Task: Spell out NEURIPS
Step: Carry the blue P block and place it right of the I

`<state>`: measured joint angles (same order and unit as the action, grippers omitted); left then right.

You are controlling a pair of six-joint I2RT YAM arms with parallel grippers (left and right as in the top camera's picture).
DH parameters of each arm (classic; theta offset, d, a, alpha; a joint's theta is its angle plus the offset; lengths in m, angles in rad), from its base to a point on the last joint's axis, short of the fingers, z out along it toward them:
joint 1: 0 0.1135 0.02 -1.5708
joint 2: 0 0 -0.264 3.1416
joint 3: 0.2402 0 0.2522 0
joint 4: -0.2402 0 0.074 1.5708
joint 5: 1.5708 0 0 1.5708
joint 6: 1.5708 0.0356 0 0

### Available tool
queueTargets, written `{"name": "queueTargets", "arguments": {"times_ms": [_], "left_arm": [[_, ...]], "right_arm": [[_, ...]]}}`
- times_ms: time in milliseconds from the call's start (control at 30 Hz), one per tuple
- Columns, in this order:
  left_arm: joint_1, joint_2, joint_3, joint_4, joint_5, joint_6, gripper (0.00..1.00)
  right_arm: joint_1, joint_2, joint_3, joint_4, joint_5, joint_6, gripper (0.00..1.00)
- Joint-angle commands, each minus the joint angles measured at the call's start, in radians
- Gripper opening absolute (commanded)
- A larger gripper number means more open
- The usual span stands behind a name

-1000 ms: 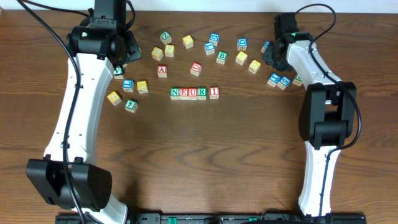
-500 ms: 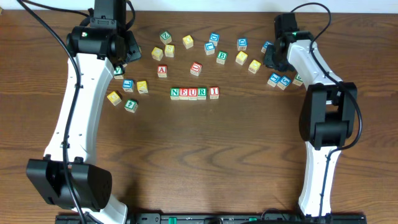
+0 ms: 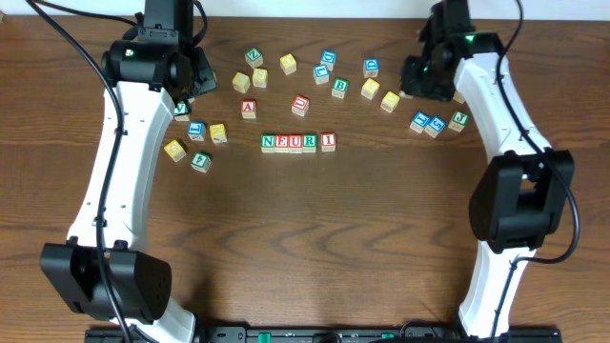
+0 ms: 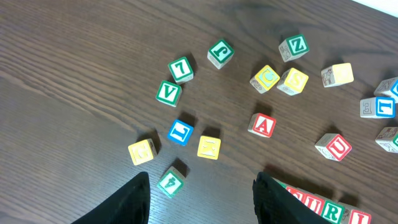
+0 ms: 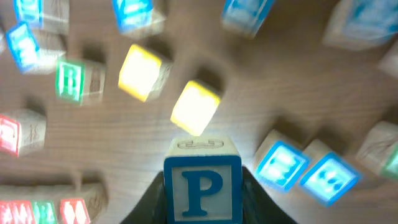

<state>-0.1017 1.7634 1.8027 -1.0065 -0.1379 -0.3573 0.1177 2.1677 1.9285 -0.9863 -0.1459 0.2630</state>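
Right pincer (image 5: 202,200): clamped on the blue P cube (image 5: 202,180), held above loose cubes (image 5: 196,107), well apart from the NEURI row (image 3: 298,142) mid-bench. Left pincer (image 4: 202,196): part-open, empty. Risks, as I judge them: the cube slipping in carry, or knocking the I cube (image 3: 328,141) askew at set-down.

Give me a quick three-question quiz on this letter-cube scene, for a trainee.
1. True or false: the right pincer grips a P cube with a blue letter.
2. Which letters does the row of cubes spell so far? A) NEURI B) NEUR C) NEURIP
3. Fill in: the left pincer stands ___, with nothing between its fingers.
Key: 1 true; 2 A; 3 open.
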Motion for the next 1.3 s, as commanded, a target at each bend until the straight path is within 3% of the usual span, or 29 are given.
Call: {"name": "queueTargets", "arguments": {"times_ms": [0, 200, 733, 1267], "left_arm": [[0.002, 0.010, -0.013, -0.003, -0.013, 0.021, 0.53], [0.002, 0.010, -0.013, -0.003, -0.013, 0.021, 0.53], [0.002, 0.010, -0.013, -0.003, -0.013, 0.021, 0.53], [0.002, 0.010, -0.013, -0.004, -0.013, 0.021, 0.53]], "right_arm": [[0.047, 0.002, -0.006, -0.056, -0.070, -0.027, 0.20], [0.132, 0.003, -0.050, -0.078, -0.062, -0.043, 0.25], [0.276, 0.004, -0.290, 0.206, 0.041, -0.040, 0.28], [0.304, 0.000, -0.296, 0.178, 0.077, 0.021, 0.37]]}}
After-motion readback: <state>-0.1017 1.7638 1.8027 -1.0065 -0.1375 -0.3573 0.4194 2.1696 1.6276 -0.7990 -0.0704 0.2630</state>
